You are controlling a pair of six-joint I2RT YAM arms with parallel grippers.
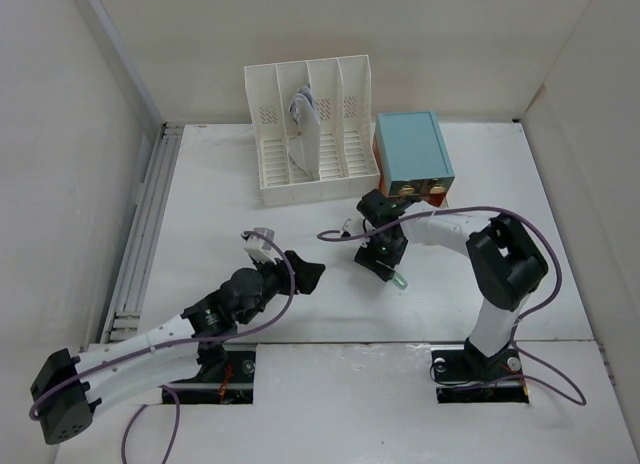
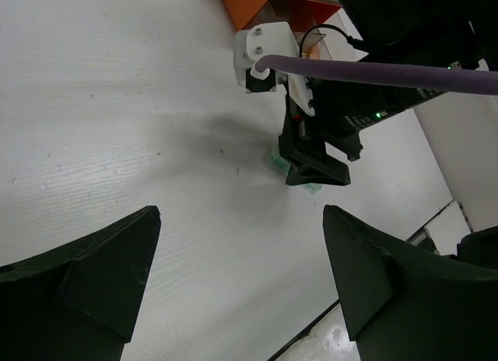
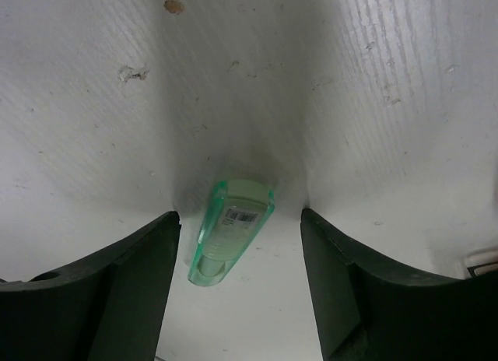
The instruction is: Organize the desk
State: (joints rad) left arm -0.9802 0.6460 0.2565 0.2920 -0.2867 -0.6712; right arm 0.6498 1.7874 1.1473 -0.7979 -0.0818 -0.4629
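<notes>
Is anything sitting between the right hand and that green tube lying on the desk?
Nothing visible does. The right hand hangs open directly over the green tube, one finger on each side, with only bare desk around it. The left hand, also open, is off to the side, clear of it.

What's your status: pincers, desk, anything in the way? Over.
Left pincer open, empty, over bare desk. Right pincer open, straddling green tube lying flat on it. Nothing blocking the grasp.
</notes>
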